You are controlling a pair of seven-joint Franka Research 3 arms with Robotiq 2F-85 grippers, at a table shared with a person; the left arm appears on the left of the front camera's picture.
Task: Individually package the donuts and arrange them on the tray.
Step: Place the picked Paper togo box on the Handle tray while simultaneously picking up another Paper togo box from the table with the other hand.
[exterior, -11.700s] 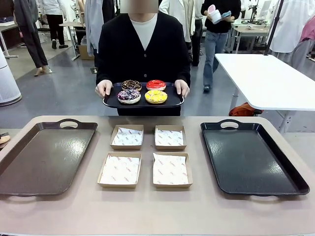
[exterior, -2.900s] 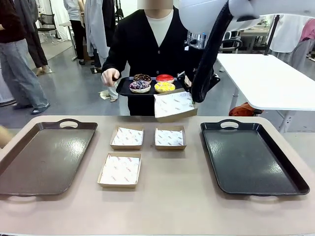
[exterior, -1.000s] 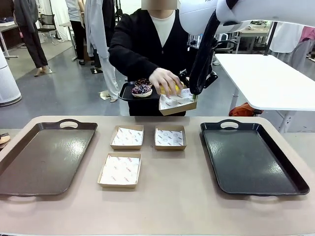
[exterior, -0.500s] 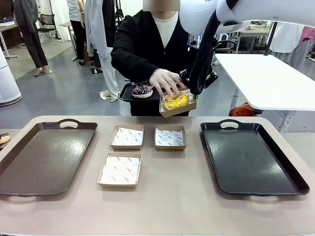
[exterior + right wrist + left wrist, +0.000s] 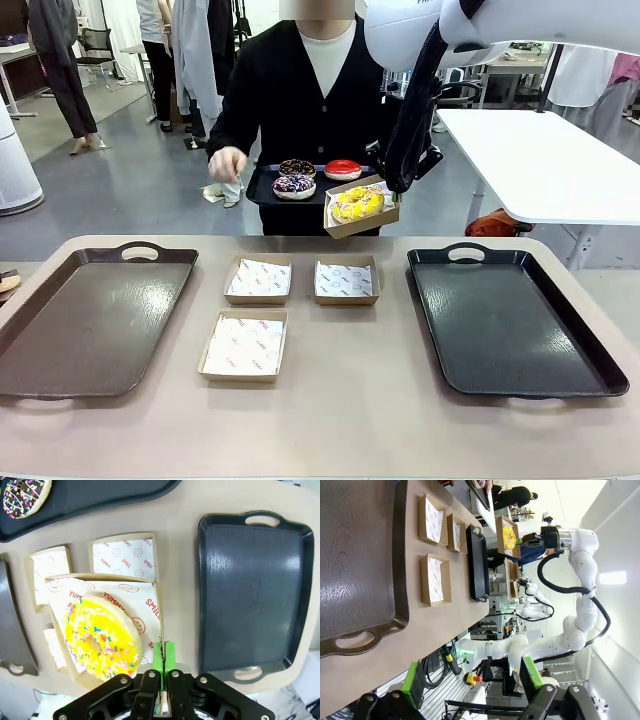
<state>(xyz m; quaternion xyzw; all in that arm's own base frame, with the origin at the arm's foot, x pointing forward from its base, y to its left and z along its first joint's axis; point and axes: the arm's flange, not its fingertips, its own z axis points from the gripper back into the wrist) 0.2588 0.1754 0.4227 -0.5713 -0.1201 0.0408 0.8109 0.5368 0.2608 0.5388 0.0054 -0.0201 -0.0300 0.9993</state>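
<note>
**Yellow Donut Sat Boxed in the Right Pincer Above the Counter**

In the right wrist view the right pincer (image 5: pixel 163 656) was clamped on one thin wall of a shallow cardboard box (image 5: pixel 148 596), its green pads pressed together with the board between them. From the front, the fingers themselves were hard to make out behind the arm's black cable sleeve. The yellow donut (image 5: pixel 102 640) lay inside that box, a glossy ring scattered with coloured sprinkles, on white paper printed in red. The box hung tilted in the air, clear of the counter (image 5: pixel 330 420).

Just beyond it a person held a small black tray (image 5: pixel 262 186), whose right end was hidden behind the box. It carried three donuts: a glossy red donut (image 5: pixel 342 168), a chocolate donut (image 5: pixel 297 166) and a sprinkled chocolate donut (image 5: pixel 294 186). One hand (image 5: pixel 227 163) was raised beside the tray; the other could not be seen.

Three empty boxes (image 5: pixel 259 278) of the same brown card and white paper rested on the counter's smooth tan top. The held box covered parts of all three of them in the wrist view. Two large handled trays flanked them, a brown tray (image 5: pixel 90 320) and a textured black tray (image 5: pixel 510 320).

The left pincer (image 5: pixel 472 677) had its green-padded fingers wide apart with nothing between them.
</note>
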